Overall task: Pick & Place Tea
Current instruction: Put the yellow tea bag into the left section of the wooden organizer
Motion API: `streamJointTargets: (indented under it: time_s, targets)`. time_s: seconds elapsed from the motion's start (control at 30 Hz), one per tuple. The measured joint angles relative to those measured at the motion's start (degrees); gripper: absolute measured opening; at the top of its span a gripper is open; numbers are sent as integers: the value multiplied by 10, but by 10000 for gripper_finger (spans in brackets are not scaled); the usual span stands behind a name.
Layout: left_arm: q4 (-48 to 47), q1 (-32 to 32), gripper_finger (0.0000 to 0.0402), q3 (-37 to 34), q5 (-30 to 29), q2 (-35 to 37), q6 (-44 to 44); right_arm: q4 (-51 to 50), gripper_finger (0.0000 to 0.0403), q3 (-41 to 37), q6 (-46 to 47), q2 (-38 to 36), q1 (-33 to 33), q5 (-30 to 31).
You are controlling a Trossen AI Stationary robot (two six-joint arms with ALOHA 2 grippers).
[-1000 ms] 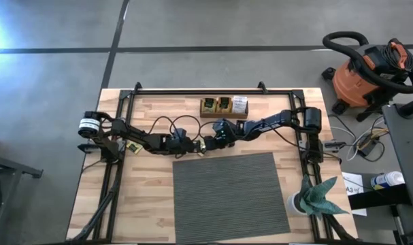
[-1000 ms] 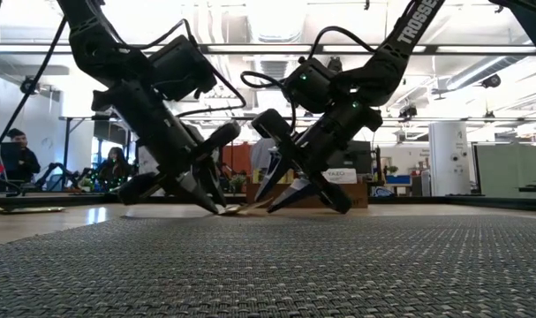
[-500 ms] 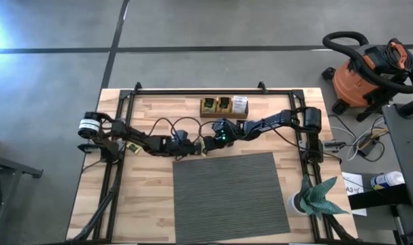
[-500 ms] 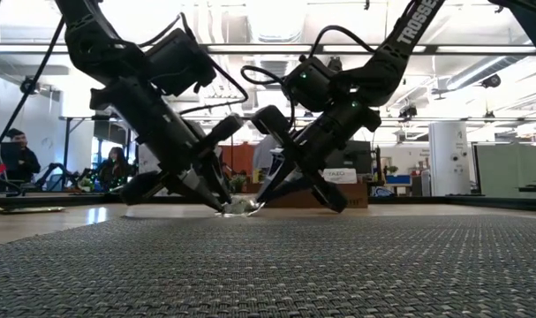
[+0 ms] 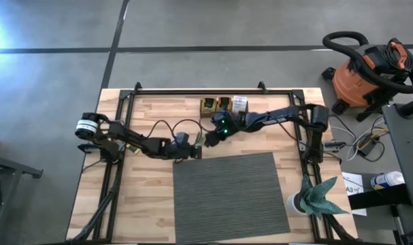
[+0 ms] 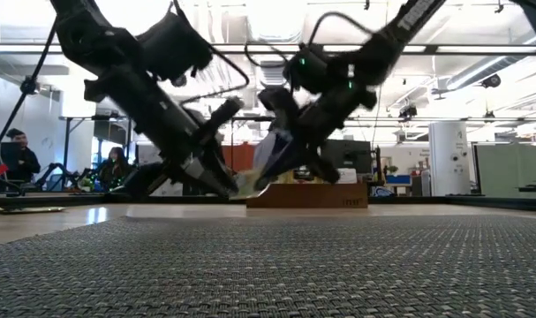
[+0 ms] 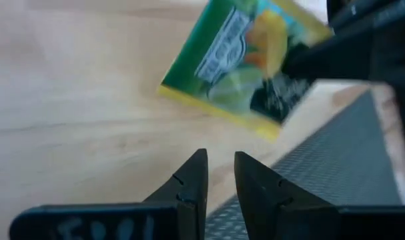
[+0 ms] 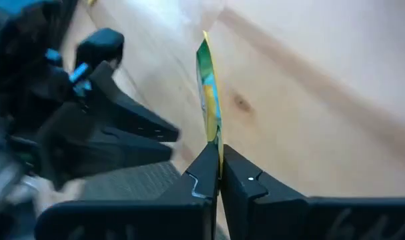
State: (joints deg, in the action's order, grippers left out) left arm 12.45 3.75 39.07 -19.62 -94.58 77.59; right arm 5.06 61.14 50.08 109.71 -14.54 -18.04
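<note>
Jaws of the right gripper (image 8: 219,172) pinch a tea sachet (image 8: 207,90) edge; left gripper (image 7: 219,175) nearly closed, empty.

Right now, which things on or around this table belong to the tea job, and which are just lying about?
Part of the job:
- tea sachet, pinched in the right hand
- left hand, beside it, holding nothing
- wooden tray with sachets in it

Just lying about:
- grey mat
- shop vacuum
- potted plant
</note>
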Motion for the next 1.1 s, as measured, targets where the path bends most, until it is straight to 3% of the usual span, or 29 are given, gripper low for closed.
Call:
streamJointTargets:
  time_s: [0.07, 0.23, 0.43, 0.57, 0.77, 1.1]
  targets:
    - [2, 0, 71, 0, -4, 15, -16, -73, 9, 23, -72, -23, -6, 19]
    - [-4, 2, 71, 0, -24, 72, -60, -295, 9, 121, -284, -68, -16, 138]
    - [-10, -7, 71, 0, -130, 150, -111, -501, 8, 242, -433, -70, -30, 153]
    - [22, -39, 71, 0, -109, 196, -196, -591, 8, 279, -526, -64, -22, 153]
    - [121, -106, 71, 9, 44, 210, -276, -591, 8, 295, -569, -57, 5, 146]
    - [135, -108, 71, 33, 79, 147, -269, -568, 8, 343, -511, -57, 13, 120]
